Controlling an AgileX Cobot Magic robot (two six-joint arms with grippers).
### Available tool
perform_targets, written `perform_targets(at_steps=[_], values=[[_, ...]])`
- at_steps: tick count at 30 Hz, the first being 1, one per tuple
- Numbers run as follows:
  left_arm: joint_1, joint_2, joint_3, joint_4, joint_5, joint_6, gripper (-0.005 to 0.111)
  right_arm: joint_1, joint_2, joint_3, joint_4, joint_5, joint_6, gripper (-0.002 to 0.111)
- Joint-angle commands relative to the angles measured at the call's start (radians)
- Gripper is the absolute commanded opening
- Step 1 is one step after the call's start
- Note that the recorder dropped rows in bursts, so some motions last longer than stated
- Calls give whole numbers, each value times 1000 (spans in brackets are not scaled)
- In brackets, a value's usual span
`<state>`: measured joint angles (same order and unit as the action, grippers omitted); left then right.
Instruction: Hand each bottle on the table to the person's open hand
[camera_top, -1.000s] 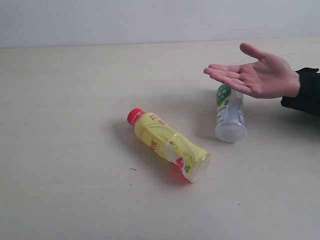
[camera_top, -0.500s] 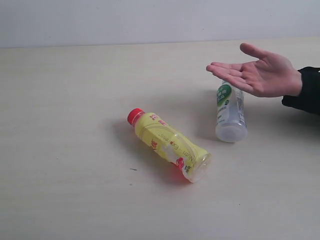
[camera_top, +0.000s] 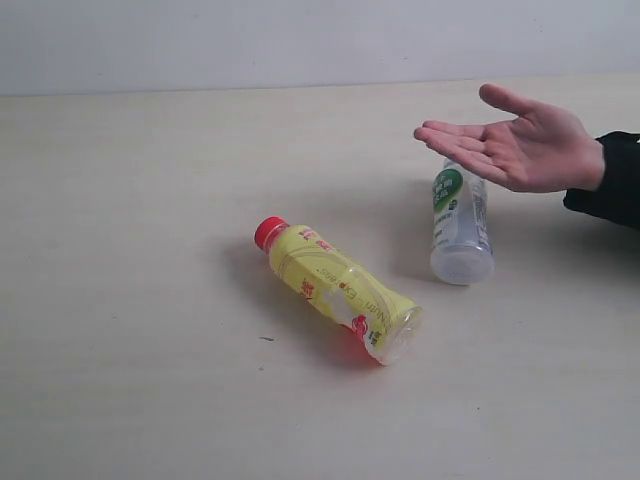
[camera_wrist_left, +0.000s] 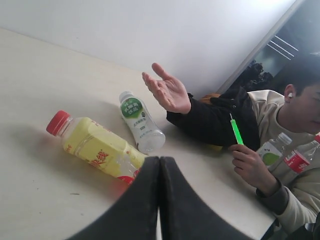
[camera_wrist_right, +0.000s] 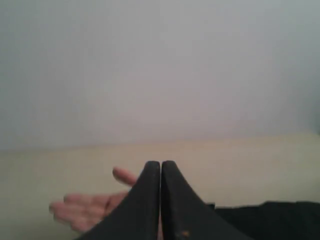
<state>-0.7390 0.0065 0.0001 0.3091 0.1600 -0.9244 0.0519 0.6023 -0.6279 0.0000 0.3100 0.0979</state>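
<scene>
The left tool (camera_wrist_left: 160, 167) has its jaws pressed together on nothing, and the right tool (camera_wrist_right: 160, 170) is closed and empty in the same way. On the table (camera_top: 130, 250) the yellow-labelled bottle (camera_top: 335, 290) lies on its side, red cap pointing away from the person. The white bottle (camera_top: 460, 228) lies just beside it, its neck under the open hand (camera_top: 515, 148) held palm-up above the table. A second white bottle (camera_wrist_left: 270, 153) and a red-labelled bottle (camera_wrist_left: 298, 161) are close against the person's body
</scene>
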Motion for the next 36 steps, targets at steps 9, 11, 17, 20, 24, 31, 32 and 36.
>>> perform_targets(at_steps=[9, 11, 17, 20, 24, 31, 32, 36], values=[[0, -6, 0, -5, 0, 4, 0, 345, 785, -290, 586, 533, -761, 0], [0, -6, 0, -5, 0, 4, 0, 468, 855, -303, 513, 462, -761, 2], [0, -6, 0, -5, 0, 4, 0, 653, 1097, -580, 95, 584, -355, 23], [0, -6, 0, -5, 0, 4, 0, 663, 1201, -700, 84, 707, -340, 44], [0, -6, 0, -5, 0, 4, 0, 663, 1300, -801, 77, 773, -331, 68], [0, -6, 0, -5, 0, 4, 0, 663, 1412, -858, 31, 758, -333, 73], [0, -6, 0, -5, 0, 4, 0, 663, 1423, -858, 0, 753, -333, 73], [0, -6, 0, -5, 0, 4, 0, 663, 1456, -858, -87, 730, -299, 73]])
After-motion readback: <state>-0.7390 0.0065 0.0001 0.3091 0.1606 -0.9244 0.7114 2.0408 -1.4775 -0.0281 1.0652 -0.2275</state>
